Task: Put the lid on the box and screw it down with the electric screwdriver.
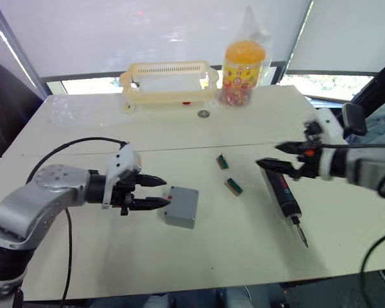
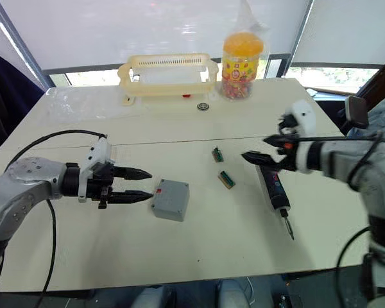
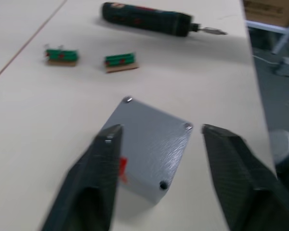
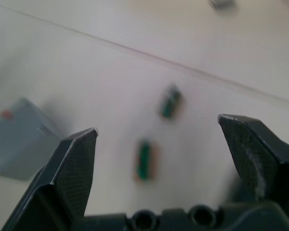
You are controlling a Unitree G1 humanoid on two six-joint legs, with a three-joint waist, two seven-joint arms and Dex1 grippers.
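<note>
Lid (image 2: 172,196) and box (image 2: 166,210) already sit together as one grey block near the table's (image 2: 199,256) front edge, left of centre; the lid covers the top, so the hollow inside is hidden. Screw heads show at three lid corners in the left wrist view, and the fourth corner is behind a finger. A small red mark shows on the block's side facing the left gripper (image 2: 143,186).

That left gripper is held well above the table just left of the block, its two black fingers spread and pointing at it. One fingertip (image 1: 163,202) appears at the block's near edge but is above it, not touching. Nothing is held between the fingers.

The electric screwdriver (image 1: 283,196) lies flat on the right part of the table. Its long axis runs from the far end, under the right gripper (image 1: 269,156), toward the front edge and slightly right, with the thin metal bit at the near end. The far end of its body is partly covered by the gripper. The right gripper hangs over that end with fingers spread wide and nothing between them.

Two small green circuit boards (image 1: 222,162) (image 1: 233,187) lie between block and screwdriver. At the far edge stand a cream plastic basket (image 1: 170,83), a coin-like disc (image 1: 203,113) and a snack jar with an orange lid (image 1: 243,65), a clear bag rising behind it.
</note>
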